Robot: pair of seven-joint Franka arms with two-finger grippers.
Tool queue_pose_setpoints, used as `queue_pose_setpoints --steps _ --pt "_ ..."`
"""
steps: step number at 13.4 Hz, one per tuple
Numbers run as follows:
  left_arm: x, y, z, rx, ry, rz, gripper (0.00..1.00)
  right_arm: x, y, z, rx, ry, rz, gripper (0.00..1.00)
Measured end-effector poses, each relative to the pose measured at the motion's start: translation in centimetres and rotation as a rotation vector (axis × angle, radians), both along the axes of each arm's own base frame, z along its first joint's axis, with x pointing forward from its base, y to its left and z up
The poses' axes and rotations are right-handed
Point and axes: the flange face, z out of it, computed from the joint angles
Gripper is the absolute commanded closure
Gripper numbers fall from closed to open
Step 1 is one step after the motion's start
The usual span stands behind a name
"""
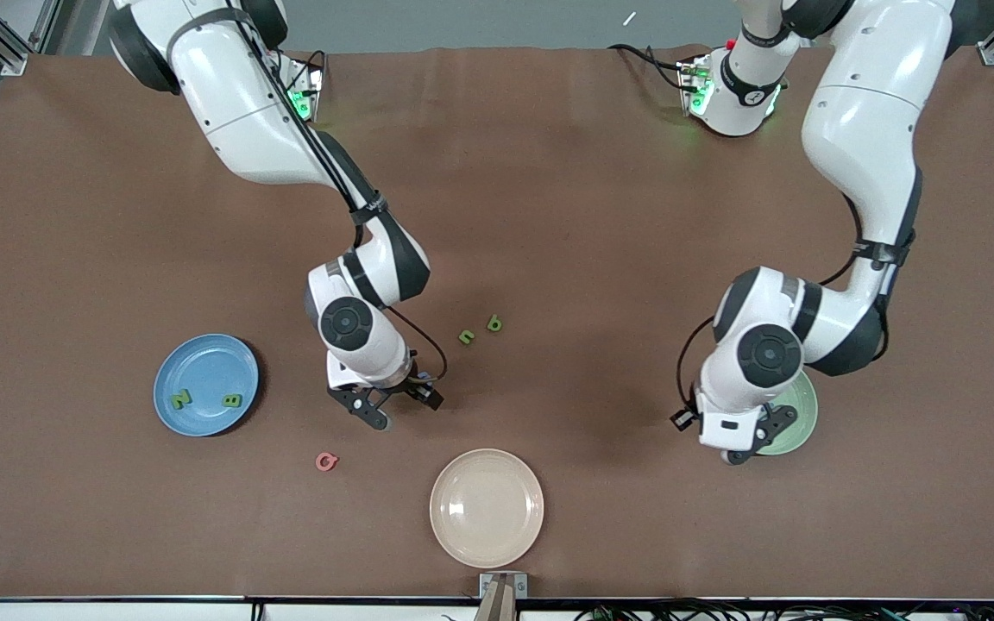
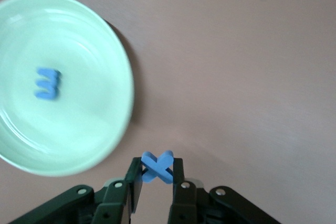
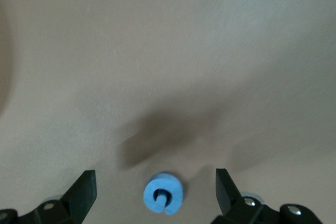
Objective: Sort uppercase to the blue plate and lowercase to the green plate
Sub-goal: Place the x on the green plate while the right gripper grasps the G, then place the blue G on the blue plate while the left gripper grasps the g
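Left pincer (image 2: 156,174) clamps the blue x (image 2: 157,166), hovering above the bench (image 1: 600,216) just beside the green plate (image 2: 100,51); blue m (image 2: 48,83) lies in that plate. Right pincer (image 3: 156,192), fingers spread wide, sits over the blue G (image 3: 163,194), which lies on the bench between them. Green Z (image 1: 180,398) and green B (image 1: 232,400) rest in the blue plate (image 1: 204,358). Pinkish-red Q (image 1: 326,461) lies on the bench between the blue plate and the beige plate (image 1: 487,507). Green n (image 1: 466,336) and green b (image 1: 494,324) lie near each other mid-bench.
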Motion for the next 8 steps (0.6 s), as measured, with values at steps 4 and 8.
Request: queue_pose_setpoints --steps 4,8 --pt "-0.2 7.3 -2.6 0.005 0.073 -0.065 0.97 -0.5 1.6 -0.6 0.000 0.002 0.009 0.17" --pt "-1.8 9.9 -5.0 0.008 0.133 -0.072 0.84 -0.7 1.9 -0.6 -0.002 0.005 0.014 0.37"
